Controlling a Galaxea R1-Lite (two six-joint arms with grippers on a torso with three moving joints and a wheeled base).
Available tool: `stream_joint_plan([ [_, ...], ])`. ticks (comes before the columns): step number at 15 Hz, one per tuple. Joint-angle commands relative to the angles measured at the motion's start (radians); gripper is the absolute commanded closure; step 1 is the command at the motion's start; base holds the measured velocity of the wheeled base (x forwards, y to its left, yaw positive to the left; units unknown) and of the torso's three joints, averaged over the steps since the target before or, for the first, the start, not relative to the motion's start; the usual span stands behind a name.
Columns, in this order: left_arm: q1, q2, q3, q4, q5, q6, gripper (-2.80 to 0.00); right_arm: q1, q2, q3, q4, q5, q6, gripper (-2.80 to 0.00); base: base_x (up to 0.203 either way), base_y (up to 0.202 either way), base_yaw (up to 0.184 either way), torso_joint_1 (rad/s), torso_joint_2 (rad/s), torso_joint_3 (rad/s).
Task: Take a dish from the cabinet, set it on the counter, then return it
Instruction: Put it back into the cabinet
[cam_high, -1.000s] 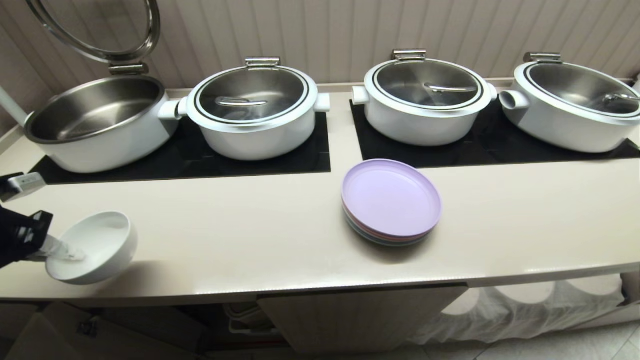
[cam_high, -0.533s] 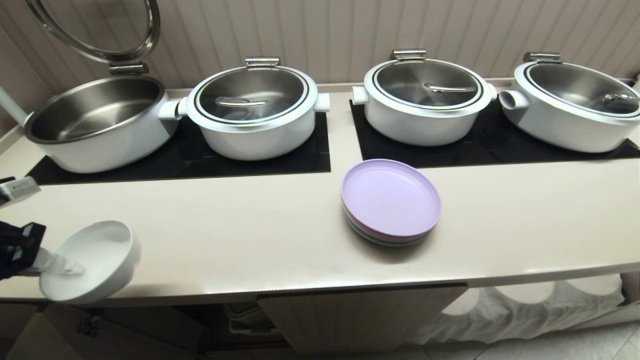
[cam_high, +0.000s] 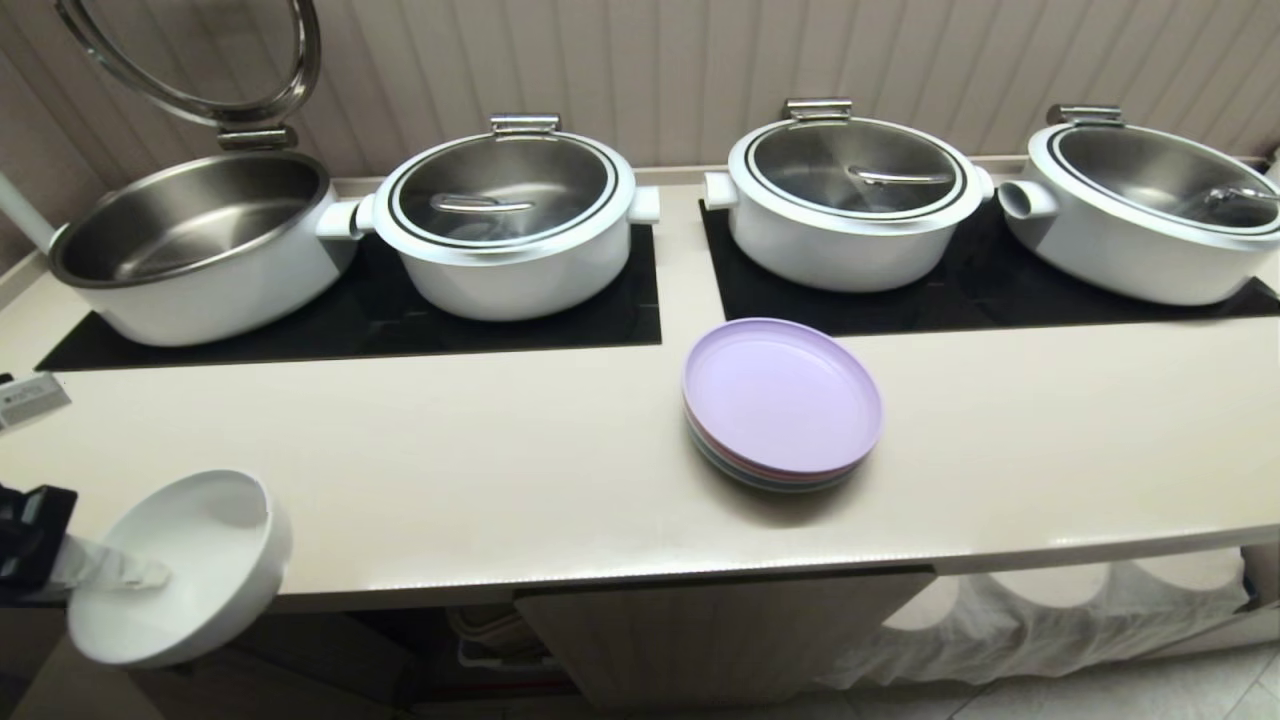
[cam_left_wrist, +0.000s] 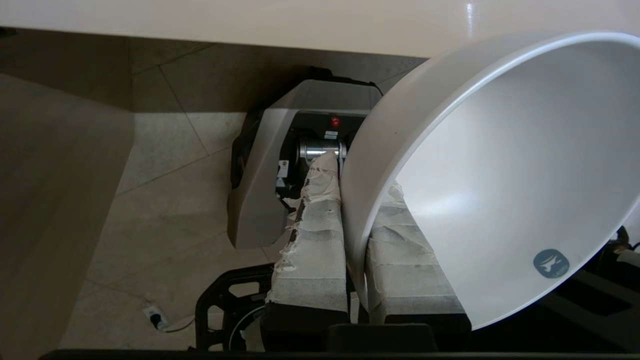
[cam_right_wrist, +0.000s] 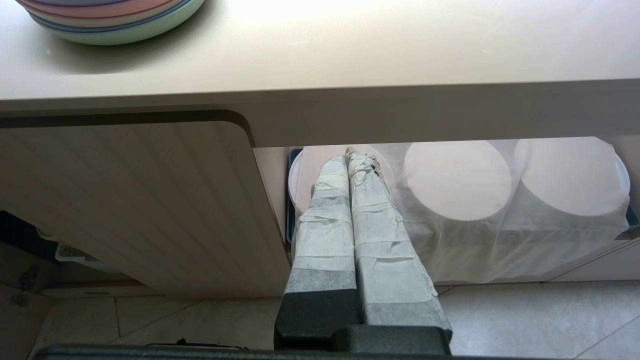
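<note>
Left hand (cam_high: 120, 575): lower left of the head view, its taped fingers (cam_left_wrist: 315, 240) clamped on the rim of the dish (cam_high: 185, 565), one finger inside and one outside the wall.
Dish: tilted, hanging past the front edge of the worktop (cam_high: 560, 470), not resting on it.
Step in hand: you appear to be carrying the dish down toward the cabinet (cam_high: 720, 630) for the return.
How to do it well: keep your pinch firm on the thin rim, steady the tilt so the dish cannot slip, and clear the worktop edge before you turn in under it.
Right hand (cam_right_wrist: 352, 165): parked below the worktop by the cabinet door, its fingers pressed together on nothing.
Bystanders: lilac plates (cam_high: 782, 400), well apart from your path.
</note>
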Motion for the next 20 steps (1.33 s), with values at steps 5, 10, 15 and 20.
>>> stream_joint_plan([
  [5,-0.022,-0.090,0.075,0.005,-0.003,0.003,0.00,0.000,0.000,0.000,0.000,0.000,0.000,0.00,0.000,0.000,0.000,0.000,0.00,0.000],
  [10,-0.086,-0.123,0.079,0.004,-0.003,0.000,0.00,0.001,0.000,0.000,0.000,0.000,0.000,0.00,0.000,0.000,0.000,0.000,0.00,0.000],
  [15,-0.094,-0.186,0.122,0.004,-0.002,-0.005,0.00,0.000,0.000,0.000,0.000,0.000,0.000,0.00,0.000,0.000,0.000,0.000,0.00,0.000],
  [20,-0.183,-0.255,0.150,0.003,0.004,-0.148,0.00,0.000,0.000,0.000,0.000,0.000,0.000,0.00,0.000,0.000,0.000,0.000,0.00,0.000],
])
